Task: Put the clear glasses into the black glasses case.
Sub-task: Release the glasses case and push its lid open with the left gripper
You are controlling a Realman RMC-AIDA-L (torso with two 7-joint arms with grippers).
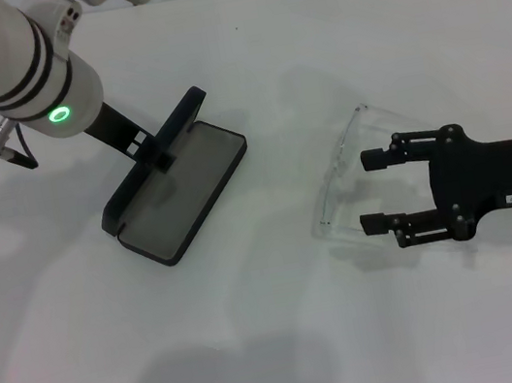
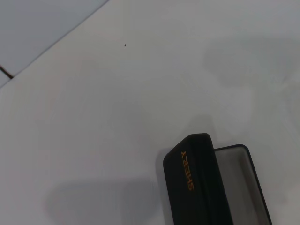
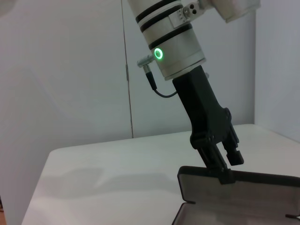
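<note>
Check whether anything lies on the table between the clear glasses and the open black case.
Nothing visible does: bare table separates the clear glasses from the black glasses case, whose lid the left end effector holds open.

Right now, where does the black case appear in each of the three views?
Head view: the case lies open, left of centre, the left gripper at its lid.
Left wrist view: bottom right, lid with orange "SHERY" lettering.
Right wrist view: bottom right, lid upright, left gripper on its edge.
Shared landmark: the lid.

Open black glasses case (image 1: 183, 196) left of clear glasses (image 1: 340, 177), seemingly well apart on table (image 1: 291, 343).
</note>
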